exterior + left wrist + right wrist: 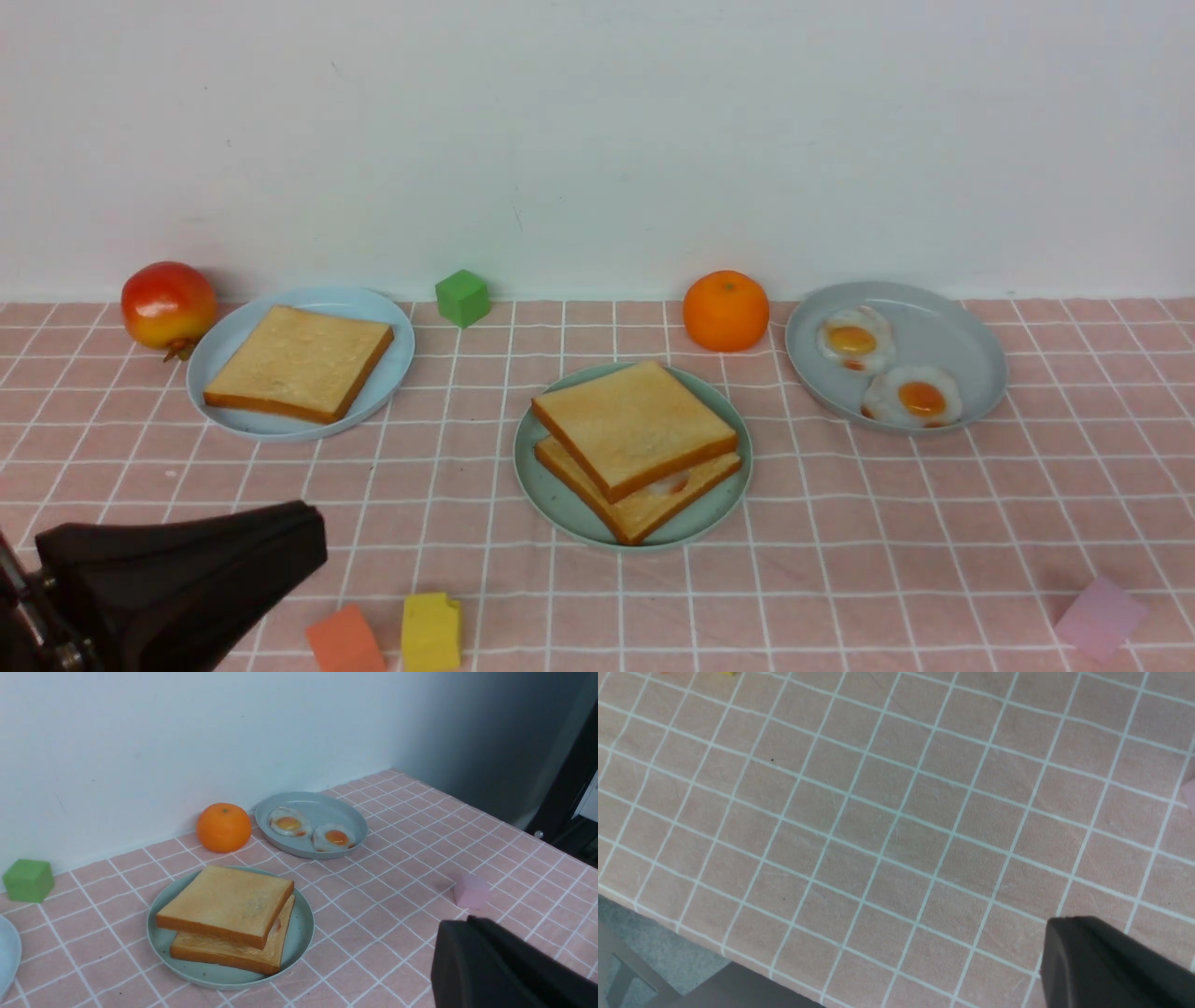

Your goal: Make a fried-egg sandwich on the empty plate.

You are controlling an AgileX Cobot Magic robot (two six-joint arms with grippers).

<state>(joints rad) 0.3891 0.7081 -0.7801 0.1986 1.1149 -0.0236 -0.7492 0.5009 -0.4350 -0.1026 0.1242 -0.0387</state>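
Note:
The fried-egg sandwich lies on the mint-green plate in the middle of the cloth: two toast slices stacked askew, with a bit of egg white and yolk peeking out between them. My left gripper hangs at the near left, well clear of the plate, shut with nothing between its jaws. My right gripper is out of the front view; its wrist view shows it shut and empty over bare checked cloth near the table's front edge.
A pale blue plate with one toast slice sits at the back left beside a pomegranate. A grey plate holds two fried eggs. Around them lie an orange, green cube, orange block, yellow block and pink block.

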